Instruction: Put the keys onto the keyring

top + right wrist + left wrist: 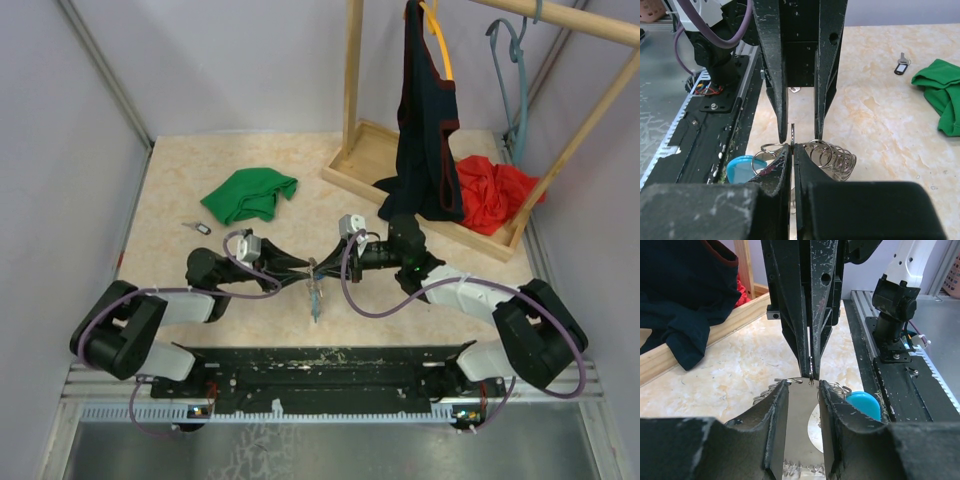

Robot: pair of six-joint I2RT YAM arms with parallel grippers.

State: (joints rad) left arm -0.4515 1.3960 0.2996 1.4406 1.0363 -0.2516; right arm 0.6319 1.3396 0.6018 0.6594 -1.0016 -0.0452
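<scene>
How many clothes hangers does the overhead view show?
2: an orange hanger holding the dark garment, and an empty teal hanger beside it. More may hang out of frame.

- No writing, label, brand, number or sign can be read in any of the three views.
- The dark-headed key [899, 65] lying on the desk [900, 125] has a small tag-like head. It is too small to show any lettering.
- The arms' black housings and the rail at the near edge of the desk show only scuffs and specks, and none of them form legible marks.
</scene>
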